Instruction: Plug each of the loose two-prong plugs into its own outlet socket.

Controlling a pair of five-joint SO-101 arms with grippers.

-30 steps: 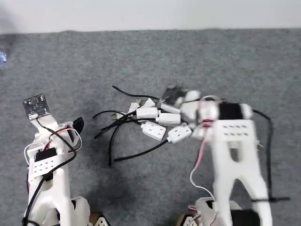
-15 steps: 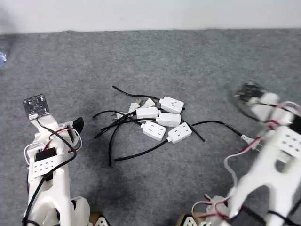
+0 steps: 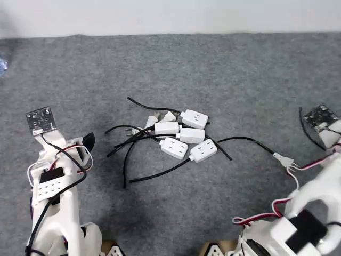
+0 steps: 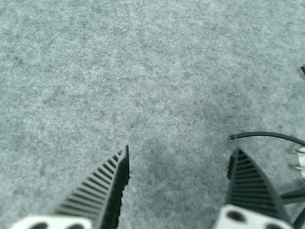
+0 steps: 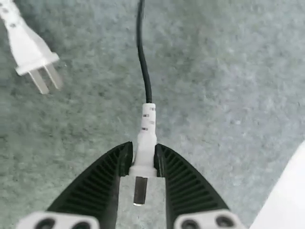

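Observation:
Several white outlet sockets [image 3: 181, 134] lie in a heap mid-carpet, tangled with black cords [image 3: 154, 173] and small white plugs [image 3: 160, 118]. One cord runs right from the heap to a white two-prong plug [image 3: 282, 158] just ahead of the right arm [image 3: 314, 192]. In the right wrist view my right gripper [image 5: 143, 148] is shut on a white plug [image 5: 146, 126], its cord leading away over the carpet. A second loose plug [image 5: 28, 47] lies beside it, prongs bare. My left gripper [image 4: 181, 153] stands open over bare carpet left of the heap, also seen from above [image 3: 88, 141].
A black cord end [image 4: 267, 136] and plug prongs [image 4: 298, 160] lie just off the left gripper's side. Grey carpet [image 3: 240, 74] stretches open behind the heap up to a pale wall [image 3: 170, 16]. Red and white arm wires [image 3: 266, 216] hang by the right arm's base.
The right arm swung from over the heap out to the right and drew back, pulling one cord and its plug out of the pile to the right. The left arm stayed still.

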